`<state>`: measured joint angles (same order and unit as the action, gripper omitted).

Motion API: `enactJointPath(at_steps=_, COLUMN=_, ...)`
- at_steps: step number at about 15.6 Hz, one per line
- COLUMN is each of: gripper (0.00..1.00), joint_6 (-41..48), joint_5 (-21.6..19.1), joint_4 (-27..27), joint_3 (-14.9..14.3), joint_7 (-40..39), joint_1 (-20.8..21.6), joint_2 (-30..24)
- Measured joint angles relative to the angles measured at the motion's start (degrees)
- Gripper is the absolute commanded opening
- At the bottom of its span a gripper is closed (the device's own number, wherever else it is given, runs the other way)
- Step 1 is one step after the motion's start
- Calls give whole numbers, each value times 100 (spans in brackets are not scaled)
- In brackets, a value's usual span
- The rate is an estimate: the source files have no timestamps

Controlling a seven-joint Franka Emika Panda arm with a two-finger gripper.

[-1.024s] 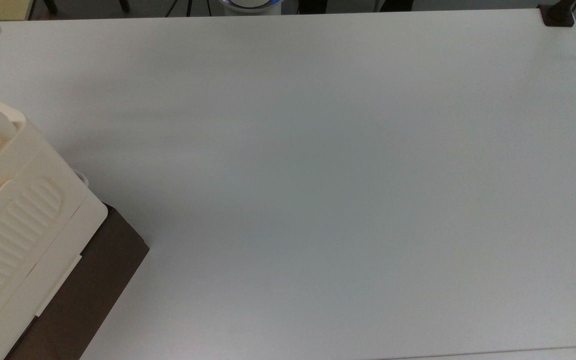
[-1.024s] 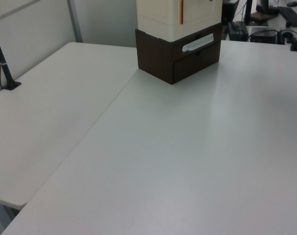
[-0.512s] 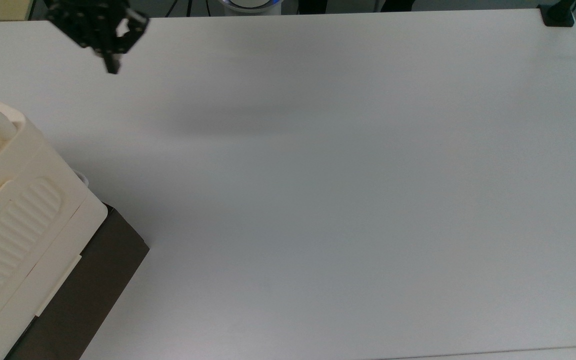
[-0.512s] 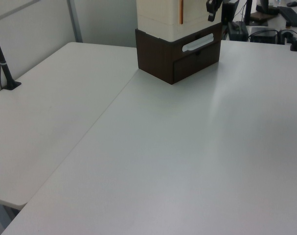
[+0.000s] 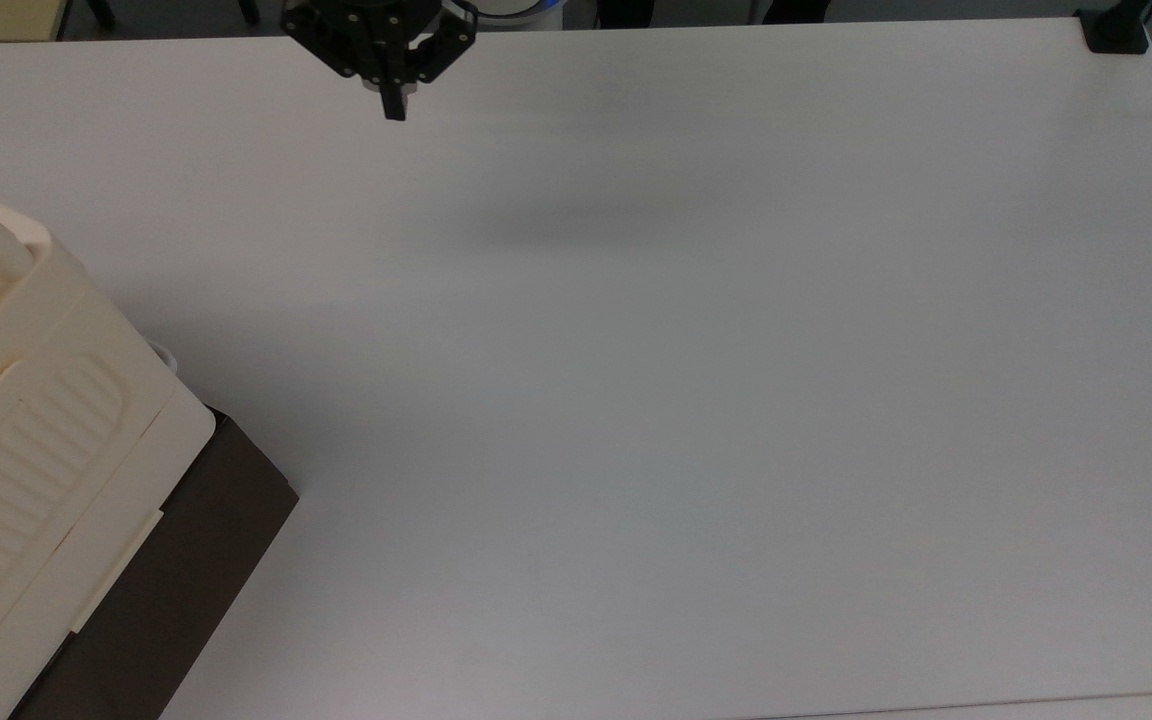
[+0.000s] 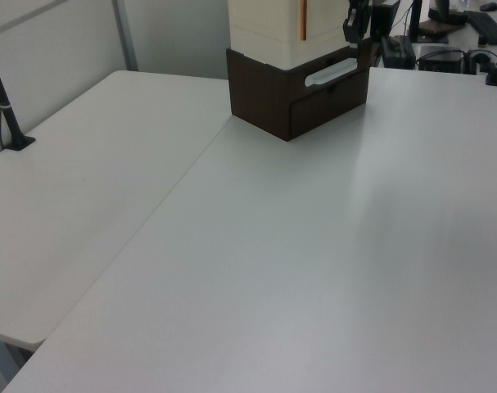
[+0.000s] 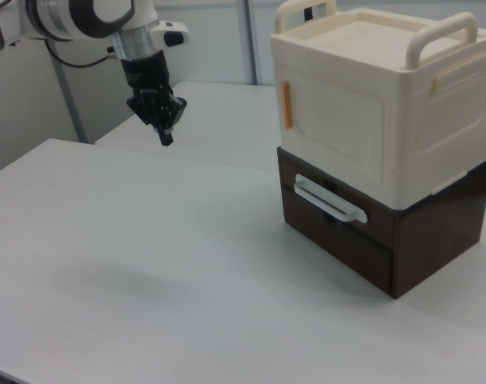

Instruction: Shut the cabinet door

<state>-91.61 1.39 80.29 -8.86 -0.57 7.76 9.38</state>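
Tool (image 7: 165,136) pinched together, well off from cabinet door (image 7: 336,122), which looks flush; any closing push should land flat near its orange handle (image 7: 287,105).

Cabinet (image 7: 371,104): cream-ivory plastic, 1 side panel (image 5: 16,470) ribbed in vertical ridges. Cabinet door (image 7: 339,120): plain cream, matching the cabinet, with 1 orange strip (image 7: 287,105) at its edge, possibly a handle. Beneath the cabinet, drawer unit (image 7: 387,240): dark brown, white pull (image 7: 329,199). Table (image 5: 696,380): plain white. Gripper (image 7: 166,136): black; arm (image 7: 90,16) above it white.
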Motion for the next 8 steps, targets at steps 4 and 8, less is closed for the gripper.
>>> enactJointPath(at_steps=4, gripper=76, joint_6=4, joint_5=9, joint_4=88, joint_3=-13, joint_7=1, joint_1=54, joint_2=0)
enactJointPath(at_steps=8, gripper=100, joint_6=4, joint_5=60, joint_4=91, joint_3=-82, joint_7=2, joint_1=28, joint_2=-4)
